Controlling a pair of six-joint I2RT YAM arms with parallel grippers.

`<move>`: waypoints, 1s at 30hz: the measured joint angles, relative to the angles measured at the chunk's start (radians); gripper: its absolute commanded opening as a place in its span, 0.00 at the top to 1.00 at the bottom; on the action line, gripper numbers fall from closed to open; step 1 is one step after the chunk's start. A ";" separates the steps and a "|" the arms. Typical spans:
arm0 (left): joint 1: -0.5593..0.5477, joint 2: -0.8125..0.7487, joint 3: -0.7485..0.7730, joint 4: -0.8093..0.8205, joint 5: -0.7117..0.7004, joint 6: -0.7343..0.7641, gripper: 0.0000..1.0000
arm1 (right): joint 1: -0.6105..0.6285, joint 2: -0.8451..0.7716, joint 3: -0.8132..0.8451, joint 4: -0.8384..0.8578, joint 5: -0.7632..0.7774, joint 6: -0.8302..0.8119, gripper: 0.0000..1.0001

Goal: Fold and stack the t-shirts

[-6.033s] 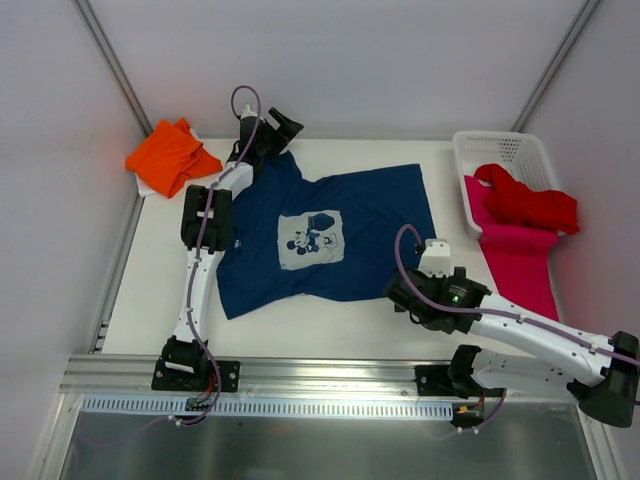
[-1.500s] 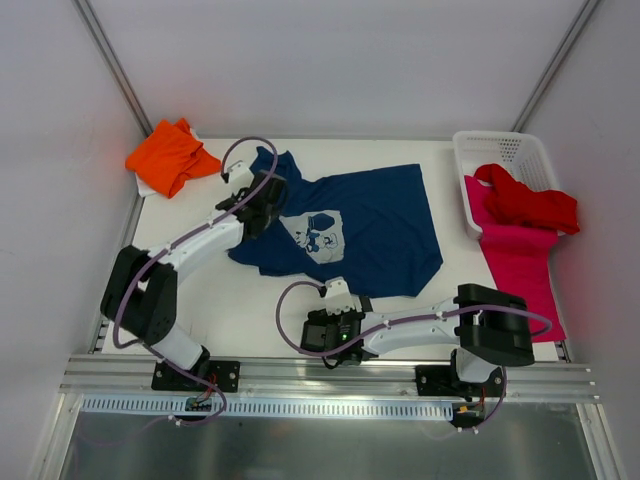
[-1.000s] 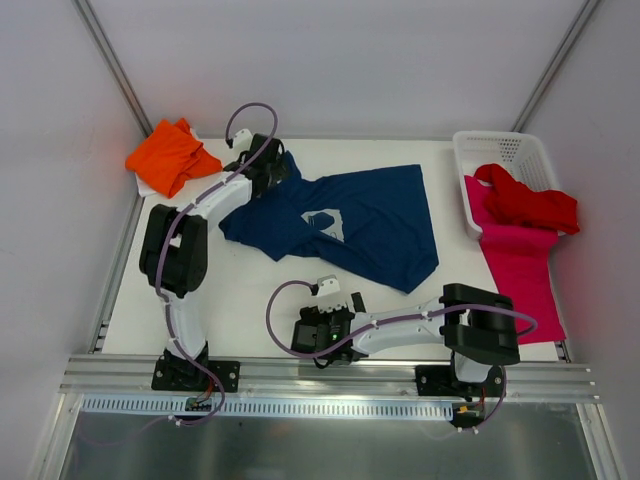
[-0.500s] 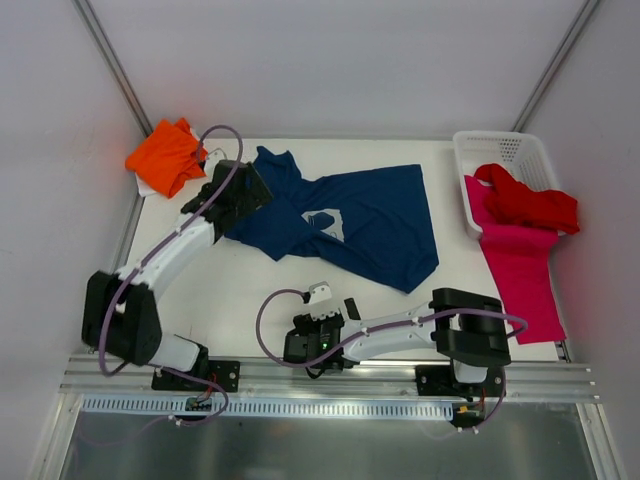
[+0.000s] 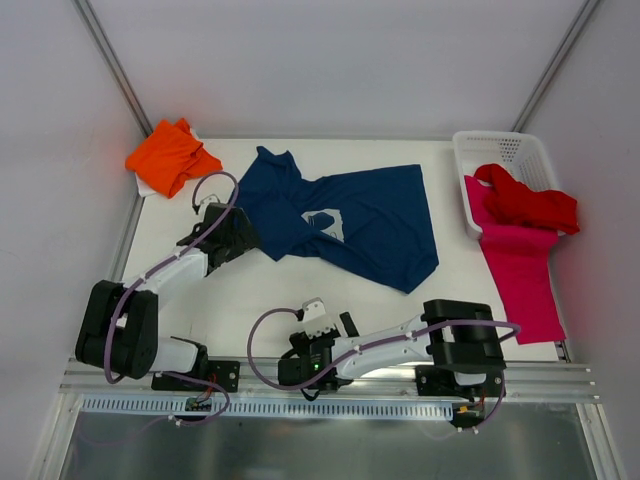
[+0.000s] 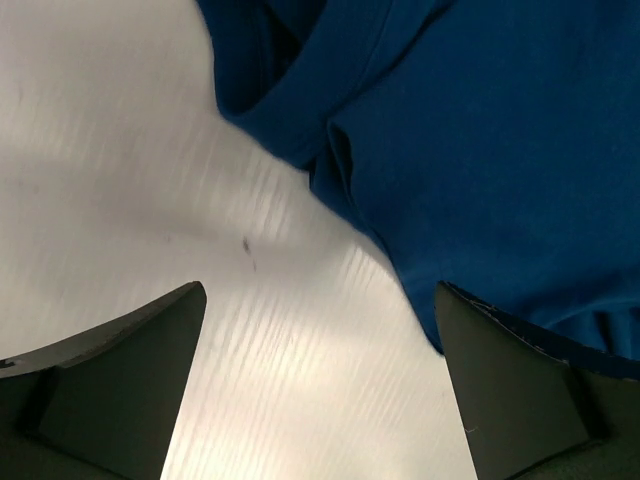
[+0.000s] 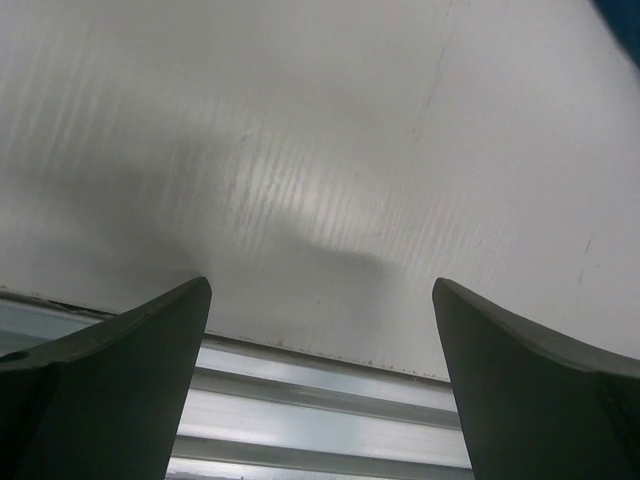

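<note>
The navy t-shirt (image 5: pixel 365 215) lies rumpled in the middle of the table, its left side folded over so only a sliver of the pale print (image 5: pixel 322 222) shows. My left gripper (image 5: pixel 238 234) is open at the shirt's left edge. In the left wrist view, bare table lies between its fingers (image 6: pixel 110 390) and the navy cloth (image 6: pixel 480 150) reaches the right one. My right gripper (image 5: pixel 298 370) is open and empty over the table's front edge (image 7: pixel 300 340). An orange t-shirt (image 5: pixel 170 155) sits at the back left. A red t-shirt (image 5: pixel 530 205) lies on a magenta one (image 5: pixel 520 270) at the right.
A white mesh basket (image 5: pixel 505 150) stands at the back right, with the red and magenta shirts spilling out of it. An aluminium rail (image 5: pixel 330 385) runs along the near edge below the right gripper. White walls enclose the table on the left, back and right.
My left gripper has opened, let go of the navy shirt and drawn back toward the near left. My right arm has slid further left along the front edge.
</note>
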 measured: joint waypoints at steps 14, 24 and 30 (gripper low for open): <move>0.131 0.137 -0.068 0.354 0.308 0.105 0.01 | 0.042 0.029 0.034 -0.129 -0.008 0.085 0.01; 0.219 0.147 -0.032 0.399 0.404 0.129 0.01 | 0.042 0.090 0.108 -0.197 0.002 0.050 0.01; 0.237 0.165 -0.011 0.411 0.428 0.130 0.01 | 0.042 0.105 0.125 -0.213 0.005 0.034 0.00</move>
